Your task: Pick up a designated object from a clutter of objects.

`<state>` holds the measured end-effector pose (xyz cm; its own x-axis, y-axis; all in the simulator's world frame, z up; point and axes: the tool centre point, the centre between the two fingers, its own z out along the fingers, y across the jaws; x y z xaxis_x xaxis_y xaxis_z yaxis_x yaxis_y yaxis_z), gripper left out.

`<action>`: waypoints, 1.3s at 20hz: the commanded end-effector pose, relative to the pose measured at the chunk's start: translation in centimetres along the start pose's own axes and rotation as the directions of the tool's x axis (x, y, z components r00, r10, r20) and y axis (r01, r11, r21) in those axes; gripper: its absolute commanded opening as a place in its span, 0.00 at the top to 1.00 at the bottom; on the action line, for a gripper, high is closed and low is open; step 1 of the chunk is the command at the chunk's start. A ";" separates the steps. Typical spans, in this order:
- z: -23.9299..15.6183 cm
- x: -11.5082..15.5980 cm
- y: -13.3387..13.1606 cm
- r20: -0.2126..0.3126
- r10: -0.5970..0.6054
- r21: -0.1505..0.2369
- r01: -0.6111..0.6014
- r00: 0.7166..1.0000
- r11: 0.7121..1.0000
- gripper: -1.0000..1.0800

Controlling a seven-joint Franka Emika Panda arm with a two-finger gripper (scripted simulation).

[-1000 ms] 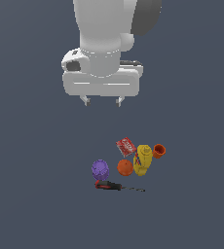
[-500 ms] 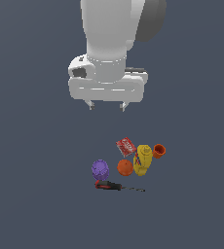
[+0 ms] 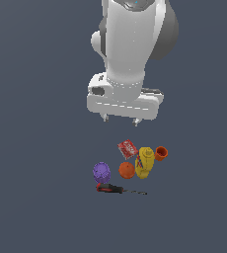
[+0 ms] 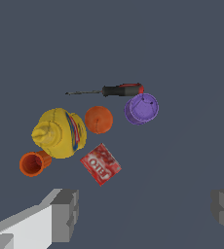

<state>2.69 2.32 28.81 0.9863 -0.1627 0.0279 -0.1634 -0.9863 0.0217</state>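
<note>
The designated object, a small orange-red cup [image 3: 161, 153] [image 4: 33, 163], stands upright at the cluster's edge on the exterior view's right, touching the yellow bottle [image 3: 144, 162] [image 4: 58, 133]. Its hollow mouth shows in the wrist view. The clutter also holds a red box [image 3: 127, 148] [image 4: 100, 164], an orange ball [image 3: 127, 170] [image 4: 98, 119], a purple cylinder [image 3: 101, 172] [image 4: 141, 108] and a black-and-red screwdriver [image 3: 111, 188] [image 4: 115, 90]. My gripper [image 3: 120, 119] [image 4: 144, 213] hangs open well above the cluster, with nothing between its fingers [image 4: 65, 214].
The objects rest on a plain dark grey floor [image 3: 41, 197]. The white arm body [image 3: 132, 44] fills the upper middle of the exterior view.
The arm has shifted toward the exterior view's right and lowered a little toward the cluster. The objects have not moved.
</note>
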 end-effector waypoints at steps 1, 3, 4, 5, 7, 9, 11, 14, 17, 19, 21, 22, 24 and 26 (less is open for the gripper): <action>1.3 0.2 -1.4 0.001 0.039 0.000 -0.039 0.999 0.999 0.04; 2.3 0.2 -2.6 0.002 0.071 0.000 -0.071 0.998 0.998 0.04; 2.8 0.3 -3.1 0.002 0.086 0.000 -0.086 0.996 0.996 0.04; 3.3 0.3 -3.7 0.003 0.102 0.000 -0.102 0.995 0.995 0.04; 4.3 0.3 -4.9 0.004 0.133 0.001 -0.133 0.991 0.991 0.04; 5.4 0.2 -6.0 0.005 0.164 0.001 -0.164 0.986 0.986 0.04; 6.4 0.1 -7.2 0.006 0.195 0.001 -0.195 0.981 0.981 0.04; 8.0 -0.1 -8.9 0.008 0.242 0.002 -0.242 0.970 0.970 0.04; 9.6 -0.4 -10.6 0.011 0.287 0.003 -0.287 0.958 0.958 0.04; 10.6 -0.7 -11.7 0.013 0.317 0.003 -0.317 0.948 0.948 0.04; 11.7 -1.0 -12.9 0.015 0.347 0.003 -0.347 0.938 0.938 0.04; 12.3 -1.2 -13.4 0.016 0.362 0.004 -0.362 0.932 0.932 0.04; 13.3 -1.5 -14.5 0.018 0.392 0.004 -0.392 0.920 0.920 0.04; 14.4 -2.0 -15.6 0.021 0.421 0.004 -0.421 0.907 0.907 0.04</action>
<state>3.81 16.83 14.87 0.8403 -0.5419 0.0149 -0.5421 -0.8403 0.0050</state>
